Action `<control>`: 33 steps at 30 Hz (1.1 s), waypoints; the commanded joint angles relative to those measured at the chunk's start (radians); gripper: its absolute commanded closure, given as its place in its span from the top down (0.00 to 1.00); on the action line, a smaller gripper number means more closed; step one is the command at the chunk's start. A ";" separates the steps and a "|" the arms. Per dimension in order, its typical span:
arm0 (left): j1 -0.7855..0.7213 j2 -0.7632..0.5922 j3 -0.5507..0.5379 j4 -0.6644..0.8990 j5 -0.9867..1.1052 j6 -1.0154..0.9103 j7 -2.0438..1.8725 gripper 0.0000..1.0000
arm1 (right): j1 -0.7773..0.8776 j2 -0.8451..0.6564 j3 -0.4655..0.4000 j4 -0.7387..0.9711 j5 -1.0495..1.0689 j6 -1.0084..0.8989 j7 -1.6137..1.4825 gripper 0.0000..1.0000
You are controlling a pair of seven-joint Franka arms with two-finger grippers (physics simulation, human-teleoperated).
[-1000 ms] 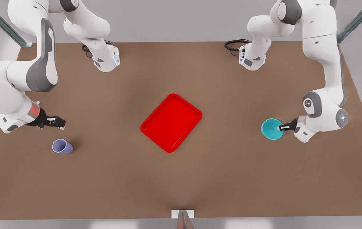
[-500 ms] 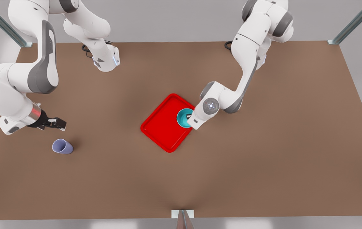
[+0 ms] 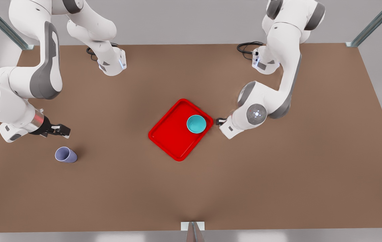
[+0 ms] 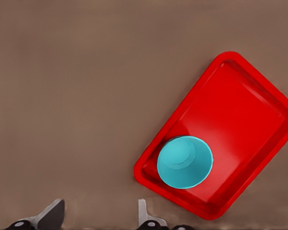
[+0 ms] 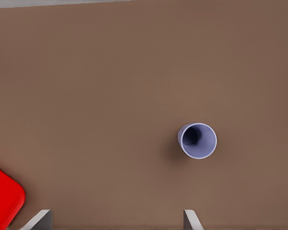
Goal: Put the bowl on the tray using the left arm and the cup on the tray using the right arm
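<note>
The teal bowl (image 3: 196, 124) (image 4: 185, 161) sits upright on the red tray (image 3: 170, 137) (image 4: 249, 115), in the tray corner toward the front view's right. My left gripper (image 3: 218, 120) (image 4: 98, 218) is open and empty, just off that tray corner and apart from the bowl. The lavender cup (image 3: 66, 155) (image 5: 198, 141) stands on the table at the front view's left. My right gripper (image 3: 61, 129) (image 5: 116, 220) hovers open a little behind the cup, not touching it. A tray corner (image 5: 2, 201) shows in the right wrist view.
Both arm bases (image 3: 112, 64) (image 3: 266, 62) with black cables (image 3: 246, 47) stand at the table's far edge. A small white bracket (image 3: 192, 226) sits at the near edge. Bare brown tabletop (image 3: 117, 181) lies between the cup and the tray.
The left arm carried the bowl from the front view's right onto the tray, let it go, and drew back off the tray's corner. The right arm stayed nearly still.
</note>
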 commanded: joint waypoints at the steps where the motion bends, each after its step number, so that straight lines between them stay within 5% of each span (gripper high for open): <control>1: -0.001 -0.005 0.061 0.052 0.141 -0.100 0.089 1.00 | -0.002 0.003 0.000 0.000 0.000 0.000 0.003 1.00; 3: 0.000 -0.061 0.181 0.109 0.149 -0.241 0.207 1.00 | -0.023 0.040 0.000 0.000 -0.003 0.026 0.001 1.00; 6: 0.150 -0.168 -0.039 0.038 0.276 -0.223 0.170 1.00 | -0.092 0.081 0.000 -0.071 -0.005 0.121 -0.027 1.00; 12: 0.154 -0.148 -0.026 0.036 0.272 -0.203 0.172 1.00 | -0.094 0.187 -0.097 -0.169 0.014 0.246 -0.094 1.00; 22: 0.155 -0.162 -0.025 0.036 0.270 -0.227 0.180 1.00 | -0.094 0.440 -0.230 -0.039 0.178 0.279 -0.344 1.00; 24: 0.155 -0.160 -0.022 0.036 0.269 -0.226 0.183 1.00 | -0.092 0.442 -0.227 -0.040 0.173 0.272 -0.350 0.82; 25: 0.155 -0.160 -0.022 0.036 0.269 -0.226 0.183 1.00 | -0.091 0.451 -0.225 -0.039 0.173 0.276 -0.347 0.53; 27: 0.155 -0.160 -0.022 0.036 0.269 -0.226 0.183 1.00 | -0.091 0.472 -0.232 -0.005 0.173 0.275 -0.339 0.24; 33: 0.157 -0.154 -0.022 0.036 0.269 -0.224 0.183 1.00 | -0.075 0.494 -0.230 0.030 0.170 0.250 -0.326 0.21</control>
